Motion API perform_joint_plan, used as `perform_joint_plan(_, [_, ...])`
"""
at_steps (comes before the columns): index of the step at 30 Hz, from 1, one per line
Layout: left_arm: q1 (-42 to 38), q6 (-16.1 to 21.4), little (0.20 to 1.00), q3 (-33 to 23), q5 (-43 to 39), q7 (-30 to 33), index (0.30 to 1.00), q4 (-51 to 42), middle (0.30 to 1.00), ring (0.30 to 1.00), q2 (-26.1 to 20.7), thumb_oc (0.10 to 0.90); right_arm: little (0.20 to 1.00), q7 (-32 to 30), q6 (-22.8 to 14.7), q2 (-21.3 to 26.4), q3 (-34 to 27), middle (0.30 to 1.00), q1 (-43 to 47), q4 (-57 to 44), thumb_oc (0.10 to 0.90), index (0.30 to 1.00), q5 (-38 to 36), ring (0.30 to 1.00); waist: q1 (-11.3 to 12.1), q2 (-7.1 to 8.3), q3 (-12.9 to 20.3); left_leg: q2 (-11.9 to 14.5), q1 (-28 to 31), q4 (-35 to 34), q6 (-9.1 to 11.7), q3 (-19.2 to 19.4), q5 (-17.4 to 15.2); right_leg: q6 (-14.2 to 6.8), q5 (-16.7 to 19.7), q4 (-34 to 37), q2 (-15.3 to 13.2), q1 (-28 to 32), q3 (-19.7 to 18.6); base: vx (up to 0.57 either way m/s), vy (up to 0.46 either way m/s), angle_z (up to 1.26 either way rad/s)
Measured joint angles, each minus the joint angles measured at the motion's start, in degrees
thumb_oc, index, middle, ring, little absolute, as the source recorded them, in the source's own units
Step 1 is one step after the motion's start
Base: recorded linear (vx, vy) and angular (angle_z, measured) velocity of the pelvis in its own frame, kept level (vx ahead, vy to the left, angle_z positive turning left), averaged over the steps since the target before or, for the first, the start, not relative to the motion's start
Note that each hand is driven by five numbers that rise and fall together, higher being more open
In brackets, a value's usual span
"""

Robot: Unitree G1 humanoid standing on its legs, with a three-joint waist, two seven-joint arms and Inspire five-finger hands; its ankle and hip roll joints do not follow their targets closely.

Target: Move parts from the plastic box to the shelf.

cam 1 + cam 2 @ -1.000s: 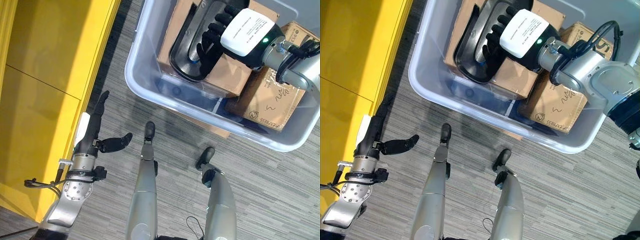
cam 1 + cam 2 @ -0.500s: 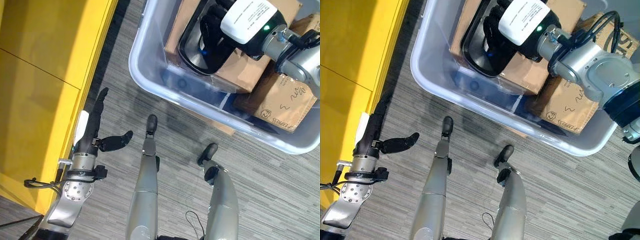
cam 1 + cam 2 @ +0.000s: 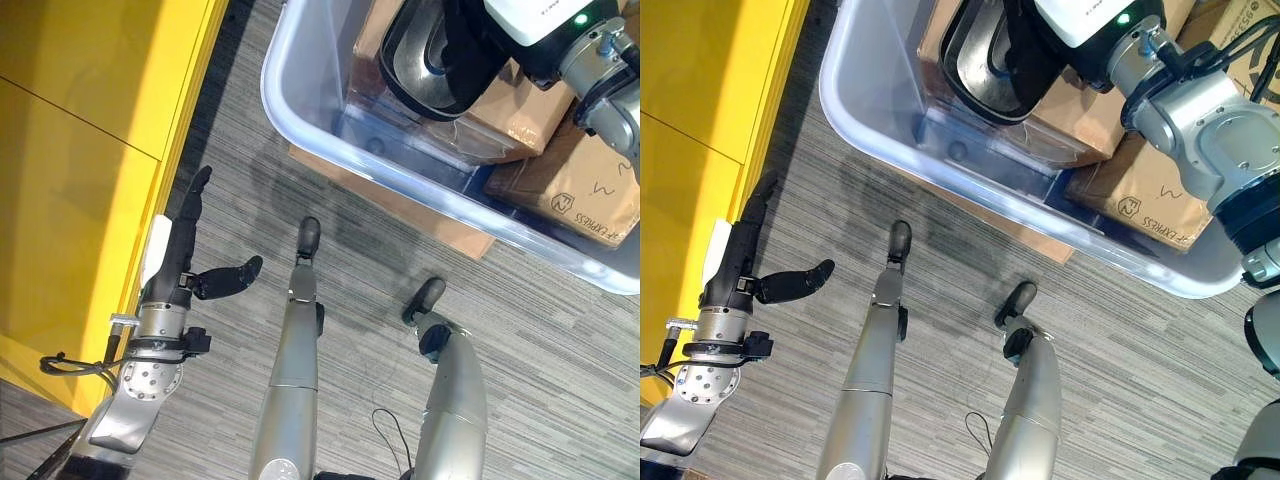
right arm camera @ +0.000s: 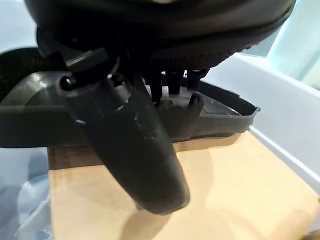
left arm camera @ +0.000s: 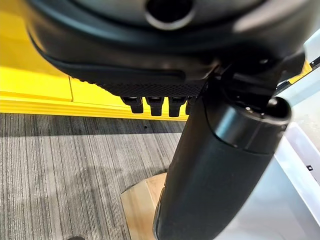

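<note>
Left eye view has one clear plastic box [image 3: 300, 110] on the grey floor [image 3: 560, 380], resting on one flat board [image 3: 400, 205] that juts out beneath its near wall. Inside the box lie two cardboard cartons: one [image 3: 520, 95] under the black part and one [image 3: 585, 190] lower at the right. One black moulded part [image 3: 425, 70], a shallow tray-like shell with a raised rim, sits on the first carton, tilted up toward the right hand. The right hand [image 3: 475, 45] reaches into the box from the upper right, and its fingers are spread and starting to close over the part's rim; in the right wrist view the thumb [image 4: 127, 145] stands in front of the rim [image 4: 210, 112] while the fingers reach behind it, so the part is between them, above the carton's tan top.

One yellow shelf [image 3: 80, 150] runs along the left side. The left hand [image 3: 180, 260] hangs just beside the shelf's edge, well apart from the box, its fingers straight and together and its thumb [image 3: 225, 278] spread out sideways, holding nothing. The left wrist view shows that thumb [image 5: 215, 170] before the yellow shelf front [image 5: 35, 85], with the board's corner [image 5: 145, 205] on the floor past it.
</note>
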State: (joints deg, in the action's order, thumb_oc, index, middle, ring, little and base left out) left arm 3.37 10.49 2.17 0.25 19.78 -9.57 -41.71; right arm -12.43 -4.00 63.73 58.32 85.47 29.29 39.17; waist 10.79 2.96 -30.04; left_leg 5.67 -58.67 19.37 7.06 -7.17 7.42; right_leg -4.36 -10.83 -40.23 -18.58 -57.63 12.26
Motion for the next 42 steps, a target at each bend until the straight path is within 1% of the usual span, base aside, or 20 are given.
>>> perform_joint_plan(8, [-0.3,0.0,1.000,0.0,0.0,0.0,1.000,0.0,1.000,1.000,0.0,0.900,0.300,-3.0,0.0,-0.7,-0.7,0.300,-0.5,-0.2,0.400,0.300,-1.1,0.300,0.6,-0.32,0.2,0.0,0.3,0.3,0.4,0.2,0.3,0.0,0.2,0.0,0.1,0.3,-0.1,-0.02,0.000,0.00])
perform_joint_plan(10, [-0.4,0.0,1.000,0.0,-0.1,0.0,1.000,0.0,1.000,1.000,0.0,0.900,0.300,-3.3,0.2,-1.1,-0.7,0.300,-1.0,0.2,0.400,0.300,-1.1,0.300,0.7,-0.32,0.2,-0.1,1.0,0.3,0.4,0.2,0.3,-0.5,0.5,0.2,0.2,1.0,-0.1,-0.05,-0.020,0.00])
perform_joint_plan(18, [-2.8,-0.1,1.000,1.8,-0.2,-0.5,1.000,-0.2,1.000,1.000,-0.2,0.900,0.300,0.0,-0.9,-2.0,0.9,0.300,-7.1,-1.2,0.400,0.300,-1.3,0.300,1.9,-0.39,0.1,0.2,10.3,-1.5,0.3,0.0,0.2,-0.9,1.1,3.2,0.8,11.4,1.1,-0.05,-0.019,0.01])
perform_joint_plan(19, [-3.0,-0.1,1.000,2.2,-0.2,-0.6,1.000,0.0,1.000,1.000,-0.2,0.900,0.300,0.1,-1.3,-1.9,0.8,0.300,-7.9,-2.5,0.400,0.300,-2.1,0.300,1.9,-0.39,0.1,0.2,11.8,-1.7,0.6,0.0,0.1,-1.0,1.3,3.8,0.9,12.9,1.2,-0.08,0.006,-0.03])
perform_joint_plan(21, [-2.8,-0.1,1.000,2.5,-1.1,-1.1,1.000,-0.1,1.000,1.000,-0.2,0.900,0.300,0.2,-2.1,-1.8,0.6,0.300,-9.7,-4.0,0.400,0.300,-2.8,0.300,1.8,-0.36,0.1,0.4,13.9,-2.0,0.2,0.1,-0.2,-1.2,1.4,4.8,1.1,15.4,1.5,0.01,-0.048,-0.06])
perform_joint_plan(22, [-2.7,-0.1,1.000,2.4,-1.8,-1.9,1.000,0.0,1.000,1.000,-0.2,0.900,0.300,0.3,-2.3,-1.3,-0.1,0.300,-11.3,-5.6,0.400,0.300,-3.8,0.300,1.9,-0.29,0.1,0.8,15.4,-2.3,-0.1,0.3,-0.8,-0.9,1.3,5.8,1.6,17.1,1.4,0.03,-0.057,-0.11])
perform_joint_plan(23, [-2.7,-0.2,1.000,2.4,-1.8,-2.6,1.000,0.7,1.000,1.000,-0.2,0.900,0.300,0.7,-2.6,-1.0,-1.0,0.300,-13.2,-7.3,0.400,0.300,-4.5,0.300,2.1,-0.26,0.0,1.2,17.0,-2.5,0.4,0.4,-0.5,-1.5,2.0,7.0,2.1,19.1,1.6,0.04,-0.044,-0.11])
perform_joint_plan(25, [-2.6,-0.5,1.000,2.4,-1.9,-2.9,1.000,1.2,1.000,1.000,-0.2,0.900,0.300,0.9,-3.1,-0.8,-1.4,0.300,-14.8,-8.7,0.400,0.300,-5.5,0.300,1.9,-0.18,0.0,1.3,19.0,-3.0,0.2,0.4,-0.6,-1.5,2.4,8.1,2.3,21.5,2.0,0.03,-0.020,-0.04])
perform_joint_plan(26, [-2.5,-0.7,1.000,2.3,-2.1,-3.7,1.000,1.4,1.000,1.000,-0.2,0.900,0.300,2.0,-4.2,0.7,-1.8,0.300,-17.6,-11.7,0.400,0.300,-6.0,0.300,1.9,-0.06,0.0,1.5,22.9,-4.6,0.1,0.5,-0.7,-1.8,2.7,10.3,2.6,25.7,2.5,0.05,-0.032,0.02])
perform_joint_plan(28, [-2.7,-0.7,1.000,1.7,-2.1,-4.4,1.000,0.8,1.000,1.000,-0.2,0.900,0.300,2.6,-4.6,2.5,-3.0,0.300,-19.2,-14.8,0.400,0.300,-7.0,0.300,1.3,0.20,0.0,1.9,26.4,-6.2,-0.2,0.7,-1.1,-1.9,2.9,12.6,2.9,29.6,2.8,0.06,-0.036,-0.01])
perform_joint_plan(29, [-2.3,-0.7,1.000,1.6,-2.1,-4.4,1.000,0.9,1.000,1.000,-0.4,0.900,0.300,3.1,-5.0,3.4,-5.5,0.300,-21.4,-16.9,0.400,0.300,-7.6,0.300,1.7,0.45,0.2,1.9,27.9,-6.7,0.0,0.7,-0.9,-2.3,3.6,13.8,3.3,31.3,2.9,0.06,-0.038,-0.06])
perform_joint_plan(30, [-2.5,-0.6,1.000,1.4,-2.2,-4.3,1.000,0.8,1.000,1.000,-0.5,0.900,0.300,2.6,-5.2,3.7,-6.6,0.300,-22.2,-17.7,0.400,0.300,-8.4,0.300,1.5,0.83,0.4,2.1,28.7,-6.8,0.0,0.6,-1.0,-2.3,3.7,14.6,3.3,32.4,3.0,0.08,-0.056,-0.01])
perform_joint_plan(31, [-3.1,-0.6,1.000,1.1,-2.2,-4.7,1.000,0.7,1.000,1.000,-0.5,0.900,0.300,2.7,-5.7,4.4,-8.0,0.300,-22.4,-18.7,0.400,0.300,-9.0,0.300,0.7,0.99,0.4,2.4,29.8,-7.1,-0.2,0.7,-1.3,-2.3,3.8,15.7,3.5,34.0,3.5,0.08,-0.061,0.03])
perform_joint_plan(32, [-2.9,-0.7,1.000,0.6,-2.2,-5.2,1.000,0.7,1.000,1.000,-0.5,0.900,0.300,3.2,-5.8,5.0,-8.8,0.300,-22.7,-19.9,0.400,0.300,-9.2,0.300,0.8,1.03,0.4,2.5,30.5,-7.3,0.1,0.6,-1.1,-2.5,4.4,16.4,3.8,35.4,3.9,0.07,-0.041,0.02])
perform_joint_plan(33, [-2.7,-0.7,1.000,0.1,-2.2,-5.6,1.000,0.7,1.000,1.000,-0.6,0.900,0.300,3.5,-6.3,5.6,-11.2,0.300,-23.7,-20.9,0.400,0.300,-10.2,0.300,0.5,1.46,0.7,2.6,32.1,-7.9,-0.1,0.7,-1.2,-2.5,4.8,18.0,4.2,37.3,4.0,0.05,-0.033,0.00])
perform_joint_plan(34, [-3.0,-0.7,1.000,-0.3,-2.2,-5.7,1.000,0.6,1.000,1.000,-0.5,0.900,0.300,3.8,-6.5,6.2,-13.9,0.300,-25.4,-22.3,0.400,0.300,-10.8,0.300,0.5,1.47,0.7,2.9,33.1,-8.5,-0.1,0.7,-1.2,-2.6,5.1,19.2,4.4,38.7,4.4,0.04,-0.016,-0.03])
perform_joint_plan(35, [-2.6,-0.7,1.000,-0.5,-2.2,-5.7,1.000,0.6,1.000,1.000,-0.6,0.900,0.300,3.8,-6.6,6.4,-14.8,0.300,-25.9,-22.8,0.400,0.300,-11.4,0.300,0.7,1.70,0.9,2.9,33.5,-8.8,-0.1,0.7,-1.2,-2.7,5.2,19.6,4.4,39.0,4.4,0.03,-0.020,-0.04])
perform_joint_plan(37, [-2.5,-0.9,1.000,-1.7,-2.2,-6.8,1.000,0.5,1.000,1.000,-0.6,0.900,0.300,4.5,-6.9,6.9,-19.9,0.300,-28.8,-24.5,0.400,0.300,-13.9,0.300,0.5,2.02,1.1,3.2,36.4,-10.1,-0.1,1.2,-1.2,-2.9,6.1,22.4,4.9,42.4,4.7,0.04,-0.034,-0.05])
perform_joint_plan(39, [-1.6,-1.0,1.000,-2.6,-2.2,-6.9,1.000,0.5,1.000,1.000,-0.5,0.900,0.300,4.9,-7.2,8.1,-22.7,0.300,-31.6,-26.1,0.400,0.300,-16.4,0.300,0.4,2.76,3.6,3.2,37.1,-10.9,-0.3,1.5,-1.5,-3.2,6.3,24.0,5.1,43.4,4.8,0.05,-0.034,-0.02])
perform_joint_plan(42, [-1.7,-1.0,1.000,-3.0,-2.1,-7.0,1.000,0.5,1.000,1.000,-0.5,0.900,0.300,6.0,-8.3,8.9,-24.7,0.300,-33.3,-26.7,0.400,0.300,-18.4,0.300,0.3,3.36,4.5,3.3,38.9,-12.0,-0.2,2.0,-1.4,-3.4,7.1,26.1,5.7,45.4,4.9,0.06,-0.033,-0.03])
